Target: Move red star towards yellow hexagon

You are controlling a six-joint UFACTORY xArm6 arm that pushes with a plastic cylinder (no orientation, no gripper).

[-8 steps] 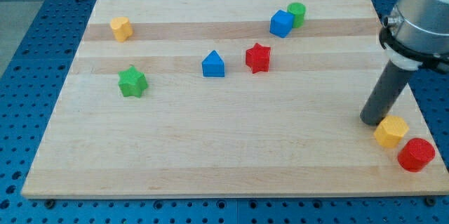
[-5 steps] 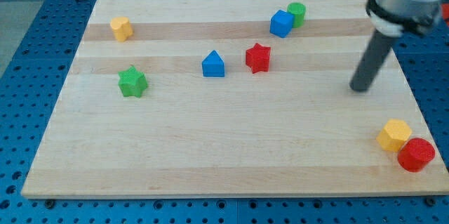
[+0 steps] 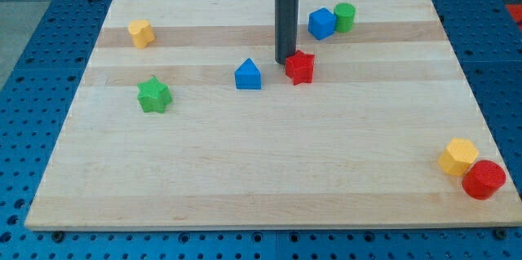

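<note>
A wooden board holds scattered blocks. The rod has swept across from the view's right, where it stood beside the yellow hexagon (image 3: 457, 156), and its tip (image 3: 284, 63) now touches the upper-left edge of the red star (image 3: 300, 67) near the board's middle. There is no pincer to open or close, only this bare rod. The hexagon sits well apart at the lower right, so a push from here looks aimed correctly.

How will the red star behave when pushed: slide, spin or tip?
The red star looks low and flat-based, so it will probably slide rather than tip. My tip sits at its upper-left point, off-centre, so it may spin. The wooden board looks smooth.
</note>
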